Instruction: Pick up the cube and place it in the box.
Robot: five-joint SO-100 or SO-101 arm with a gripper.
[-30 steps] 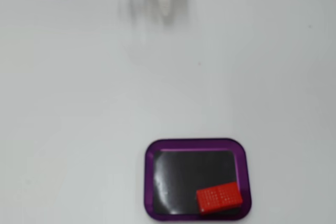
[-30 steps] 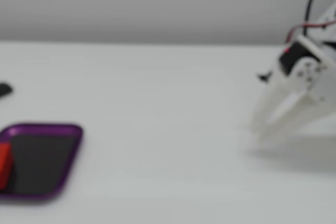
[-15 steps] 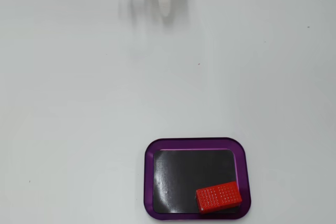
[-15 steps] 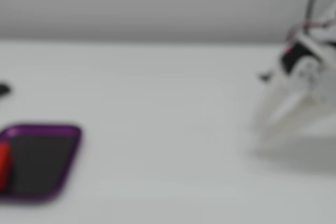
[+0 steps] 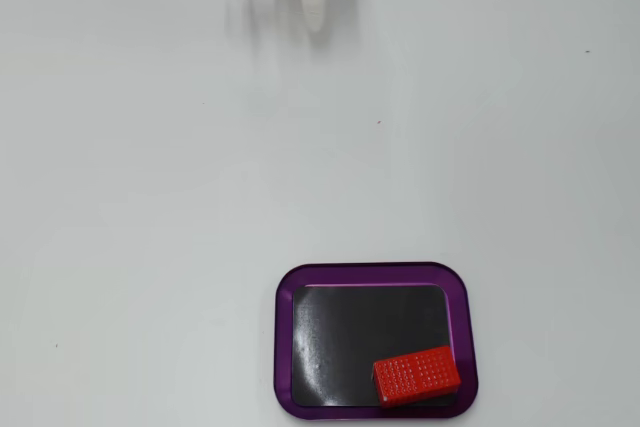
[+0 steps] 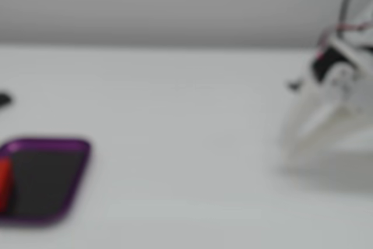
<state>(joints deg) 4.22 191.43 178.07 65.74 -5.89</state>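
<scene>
Tool (image 5: 316,17) well apart from cube (image 5: 416,375) lying in box (image 5: 285,337); no readable writing.

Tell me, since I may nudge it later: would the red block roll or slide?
The red block has flat faces and lies low, so it probably slides, not rolls. The tray has a glossy bottom, likely slippery; its raised rim should stop it.

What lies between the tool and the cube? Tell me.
Bare white table and the box's near rim; the cube sits inside, the tool far off, in a fixed view.
</scene>
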